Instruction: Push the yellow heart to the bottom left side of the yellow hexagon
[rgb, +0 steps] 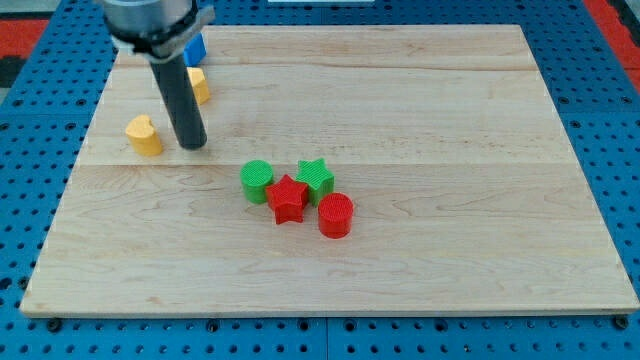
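Note:
The yellow heart (144, 136) lies near the board's left edge, in the upper left of the view. The yellow hexagon (199, 85) sits up and to the right of it, partly hidden behind the rod. My tip (193, 145) rests on the board just right of the yellow heart, with a small gap between them, and below the yellow hexagon. The dark rod rises from the tip toward the view's top.
A blue block (194, 48) sits above the yellow hexagon, half hidden by the arm. A cluster near the middle holds a green cylinder (257, 181), a green star (315, 177), a red star (287, 198) and a red cylinder (336, 214). The wooden board (450, 150) lies on a blue pegboard.

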